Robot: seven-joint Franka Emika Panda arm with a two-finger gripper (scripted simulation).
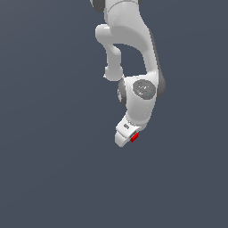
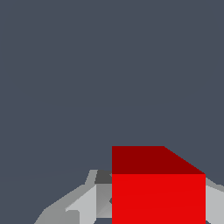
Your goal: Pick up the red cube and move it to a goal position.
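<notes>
The red cube (image 1: 134, 137) is a tiny bright red block seen at the tip of my white gripper (image 1: 130, 136), in the middle of the exterior view. In the wrist view the red cube (image 2: 158, 197) fills the space between the two grey fingers (image 2: 83, 205), one on each side, touching it. The gripper is shut on the cube. The fingertips are mostly hidden by the hand in the exterior view. No goal marker shows in either view.
The white arm (image 1: 133, 53) reaches in from the top of the exterior view. A plain dark grey-blue surface (image 1: 53, 169) lies all around, with no other objects in view.
</notes>
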